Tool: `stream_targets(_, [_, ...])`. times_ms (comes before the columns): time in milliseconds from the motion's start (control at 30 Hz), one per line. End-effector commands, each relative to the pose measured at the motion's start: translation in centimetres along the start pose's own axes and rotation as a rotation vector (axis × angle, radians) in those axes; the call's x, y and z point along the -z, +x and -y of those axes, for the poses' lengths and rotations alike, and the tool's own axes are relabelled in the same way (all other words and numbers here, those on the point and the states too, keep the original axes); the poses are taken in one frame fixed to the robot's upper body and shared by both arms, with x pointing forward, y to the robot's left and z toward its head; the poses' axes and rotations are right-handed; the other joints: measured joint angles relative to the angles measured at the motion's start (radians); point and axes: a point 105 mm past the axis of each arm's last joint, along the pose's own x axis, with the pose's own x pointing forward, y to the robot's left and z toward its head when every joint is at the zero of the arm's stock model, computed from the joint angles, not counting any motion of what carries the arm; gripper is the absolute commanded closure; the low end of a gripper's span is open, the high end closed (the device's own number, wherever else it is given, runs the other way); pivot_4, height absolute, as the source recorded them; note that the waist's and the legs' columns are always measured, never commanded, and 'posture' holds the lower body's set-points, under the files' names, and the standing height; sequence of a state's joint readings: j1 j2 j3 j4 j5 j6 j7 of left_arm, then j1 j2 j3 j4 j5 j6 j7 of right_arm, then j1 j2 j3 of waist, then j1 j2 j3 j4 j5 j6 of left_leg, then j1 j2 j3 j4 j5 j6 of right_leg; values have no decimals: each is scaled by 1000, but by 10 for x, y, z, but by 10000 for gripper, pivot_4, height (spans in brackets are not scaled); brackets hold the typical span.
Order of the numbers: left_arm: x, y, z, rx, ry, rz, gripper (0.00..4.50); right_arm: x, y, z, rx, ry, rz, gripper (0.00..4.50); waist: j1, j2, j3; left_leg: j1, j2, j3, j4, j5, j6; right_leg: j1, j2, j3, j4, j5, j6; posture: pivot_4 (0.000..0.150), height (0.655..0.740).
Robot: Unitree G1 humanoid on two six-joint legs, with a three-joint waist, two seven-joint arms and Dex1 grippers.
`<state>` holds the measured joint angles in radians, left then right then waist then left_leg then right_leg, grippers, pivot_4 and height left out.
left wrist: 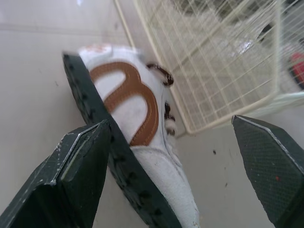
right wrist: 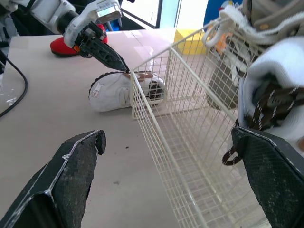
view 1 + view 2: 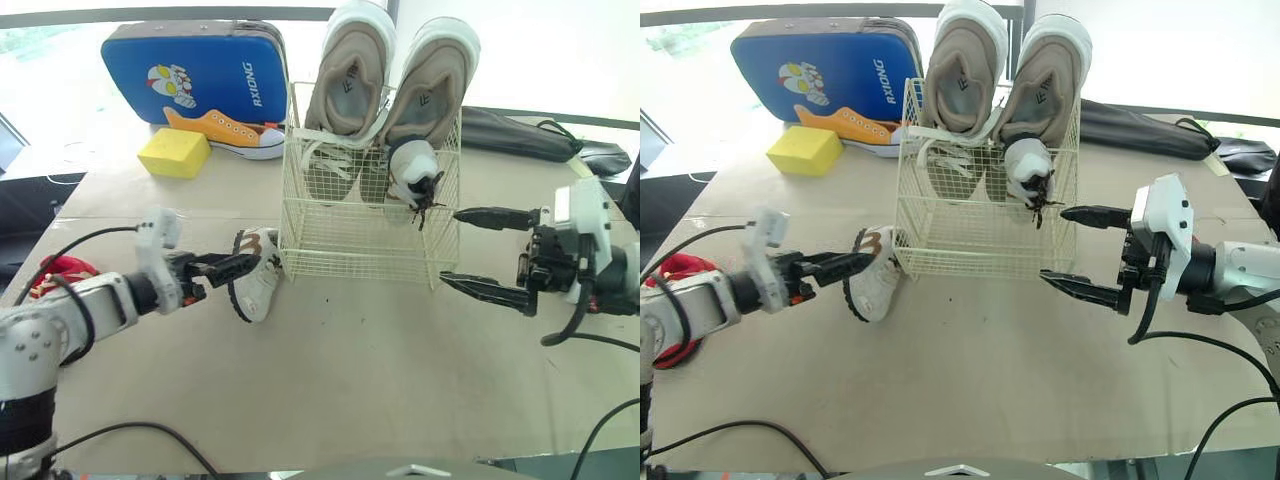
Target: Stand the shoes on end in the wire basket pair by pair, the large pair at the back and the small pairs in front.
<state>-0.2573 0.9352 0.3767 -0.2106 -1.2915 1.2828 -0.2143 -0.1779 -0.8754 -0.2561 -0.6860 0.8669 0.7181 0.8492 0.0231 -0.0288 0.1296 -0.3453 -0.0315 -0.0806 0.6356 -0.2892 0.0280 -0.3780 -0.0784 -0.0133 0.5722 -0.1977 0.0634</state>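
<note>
Left end effector open at white shoe, beside basket

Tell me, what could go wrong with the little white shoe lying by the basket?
The little white shoe lies on its side beside the basket, so the left gripper might shove it into the wires or let it slip. The right gripper is open right beside the basket and could bump it, maybe tipping the small shoe standing inside.

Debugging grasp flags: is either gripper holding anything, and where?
Nothing held. Left gripper open around the white shoe; right gripper open beside the wire basket.
</note>
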Motion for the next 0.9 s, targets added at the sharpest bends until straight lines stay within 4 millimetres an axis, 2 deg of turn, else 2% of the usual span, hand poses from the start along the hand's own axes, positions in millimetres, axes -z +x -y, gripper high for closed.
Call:
stream_targets(33, [-4,-3,-7,-84,5,-127,680,-9,1,-8,-1,-39,27,879,-6,0,0,0,0,0,-1,0,-1,0,0,0,0,1,0,1500,7400])
stream_targets(200, [-4,-2,-16,-178,40,-325,680,-13,1,-19,-25,-66,54,879,-10,0,0,1,-1,2,-1,1,-1,0,0,1,0,-1,1,1500,7400])
stream_targets(400, [6,11,-26,-204,52,-415,680,-14,2,-24,-26,-81,60,879,-6,0,0,1,-1,3,-1,3,-7,0,0,1,-1,-1,1,1500,7400])
stream_targets(433, [2,13,-27,-200,52,-389,680,-14,2,-24,-24,-83,59,879,-5,0,0,0,-1,3,-1,3,-7,0,-1,1,-1,-1,1,1500,7400])
stream_targets(500, [-22,12,-16,-85,-29,-276,680,-14,1,-26,-17,-82,61,879,-3,0,0,0,-1,3,-1,3,-7,0,-2,1,-1,-1,1,1500,7400])
stream_targets(600, [-42,-1,-13,-19,-73,-190,680,-13,1,-28,-11,-76,62,879,5,-4,1,-1,-2,1,-1,3,-7,-1,-2,0,-1,-2,2,1500,7400])
stream_targets(767, [-36,-14,-20,-54,-72,-224,680,-10,4,-28,-18,-67,69,879,-10,-5,2,0,-1,1,-2,4,-8,-1,-2,0,-1,-2,2,1500,7400])
stream_targets(900, [-26,-23,-34,-109,-99,-250,680,-11,6,-26,-29,-69,77,879,-12,-5,2,0,0,1,-2,4,-8,-1,-1,0,-1,-2,2,1500,7400])
